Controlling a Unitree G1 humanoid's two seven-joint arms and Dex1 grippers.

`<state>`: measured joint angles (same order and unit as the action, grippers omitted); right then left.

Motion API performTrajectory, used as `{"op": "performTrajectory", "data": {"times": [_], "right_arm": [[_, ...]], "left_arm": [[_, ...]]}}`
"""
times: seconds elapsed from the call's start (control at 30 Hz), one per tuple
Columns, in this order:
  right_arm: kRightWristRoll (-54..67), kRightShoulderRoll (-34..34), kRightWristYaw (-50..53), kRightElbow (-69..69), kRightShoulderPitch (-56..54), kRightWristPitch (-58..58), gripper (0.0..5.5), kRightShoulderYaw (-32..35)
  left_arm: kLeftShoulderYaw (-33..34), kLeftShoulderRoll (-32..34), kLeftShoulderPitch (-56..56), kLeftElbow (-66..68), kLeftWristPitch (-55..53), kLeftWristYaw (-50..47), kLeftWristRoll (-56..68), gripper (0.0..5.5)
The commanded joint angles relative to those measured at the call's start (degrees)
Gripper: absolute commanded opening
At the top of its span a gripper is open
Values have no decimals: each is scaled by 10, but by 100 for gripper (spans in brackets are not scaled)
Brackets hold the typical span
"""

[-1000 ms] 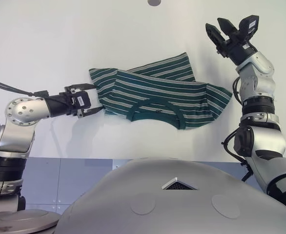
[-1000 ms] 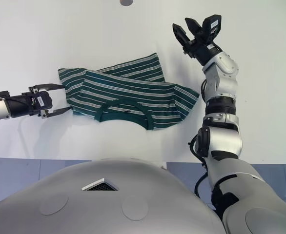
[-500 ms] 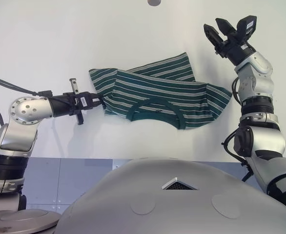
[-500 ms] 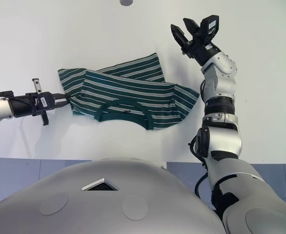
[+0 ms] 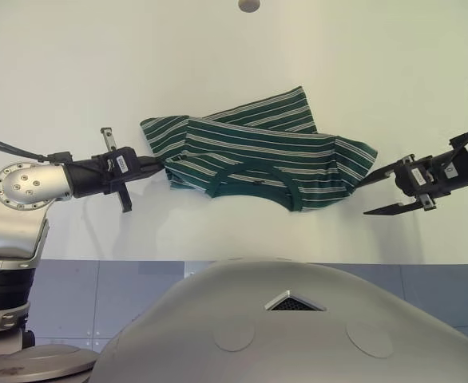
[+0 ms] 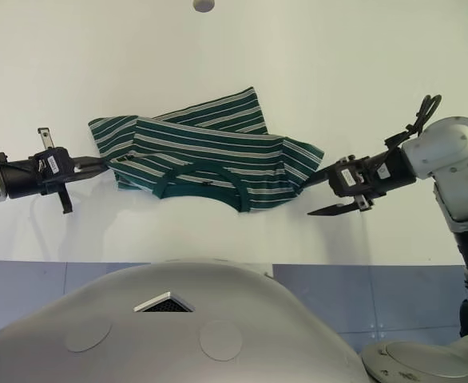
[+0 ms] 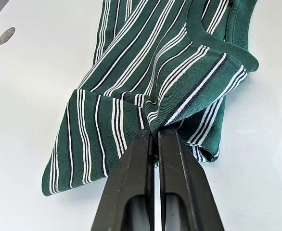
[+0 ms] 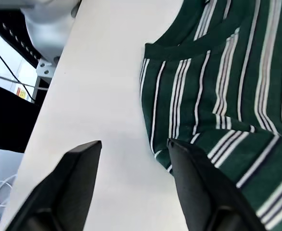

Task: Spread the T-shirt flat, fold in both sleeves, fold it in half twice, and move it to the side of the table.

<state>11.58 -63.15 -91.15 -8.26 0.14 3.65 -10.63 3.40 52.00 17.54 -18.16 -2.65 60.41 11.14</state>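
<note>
At the middle of the white tabletop lies the dark green T-shirt with white stripes, rumpled, with its collar toward six o'clock and a flap doubled over toward one o'clock. Your left fingers are pressed together on a bunched fold at the shirt's nine o'clock edge, pinching it, probably to draw that side outward. Your right fingers stand spread at the three o'clock edge, one right at the hem and the other over bare tabletop, gripping nothing. You're likely at the spreading step, so take hold on the right before pulling, or the shirt may slide toward nine.
</note>
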Motion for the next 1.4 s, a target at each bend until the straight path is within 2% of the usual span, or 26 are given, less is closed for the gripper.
{"op": "performTrajectory", "data": {"times": [0.03, 0.23, 0.67, 0.73, 0.8, 0.9, 1.07, 1.13, 1.3, 1.4], "right_arm": [[-64, 36, 40, 12, -18, 60, 257, -36], [-113, 58, 73, 50, -34, 109, 257, -60], [-108, 56, 66, 52, -42, 88, 1, -77], [-68, 44, 50, 16, -35, 41, 1, -71], [38, 24, 20, -50, -39, -73, 1, -43], [235, -20, -11, -65, -177, -260, 1, 18], [261, 21, -13, 145, -392, -323, 1, -3], [258, 50, -13, 195, -433, -328, 1, -8], [194, 156, 27, 345, -547, -295, 1, 4], [164, 202, 65, 449, -628, -264, 1, 30]], "left_arm": [[-8, 1, -7, 5, -5, -1, -6, 4], [-17, 1, -18, 14, -4, -1, -9, 4], [-16, 11, -17, 19, -3, 7, -6, 0], [-6, 14, -15, 6, -17, 13, 11, 0], [20, 25, -8, -21, -48, 29, 50, 0], [114, 69, -17, -59, -131, 75, 154, 0], [204, 134, -68, -12, -230, 152, 262, 0], [202, 130, -118, 20, -234, 144, 271, 0], [121, 85, -332, 117, -217, 72, 232, 0], [87, 67, -450, 183, -215, 60, 216, 0]]}}
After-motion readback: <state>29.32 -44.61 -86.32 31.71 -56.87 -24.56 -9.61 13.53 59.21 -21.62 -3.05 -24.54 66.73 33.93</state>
